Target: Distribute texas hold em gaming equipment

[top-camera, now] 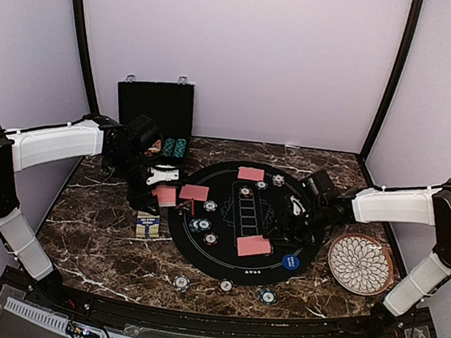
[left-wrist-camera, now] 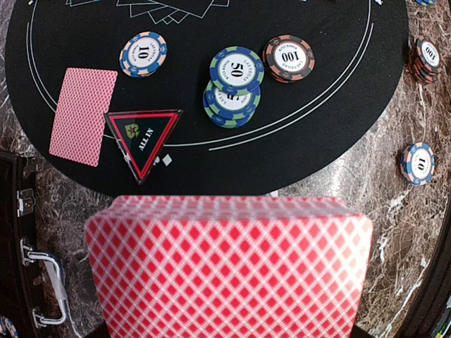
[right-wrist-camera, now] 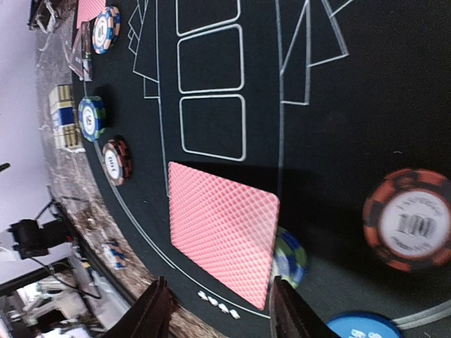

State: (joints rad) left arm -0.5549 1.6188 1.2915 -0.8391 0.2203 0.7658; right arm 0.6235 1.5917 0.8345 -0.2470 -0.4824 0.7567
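Cards and chips on the mat — plate to its right, case behind-left, three chips before it.

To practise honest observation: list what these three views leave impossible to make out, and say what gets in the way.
Left wrist view: the card deck fills the bottom edge; whatever lies beneath is hidden.
Right wrist view: the green chip is partly hidden by the card; no value shows.
Right wrist view: the blue disc is cut off by the bottom edge.
Top view: the near-edge chip is too small to read.
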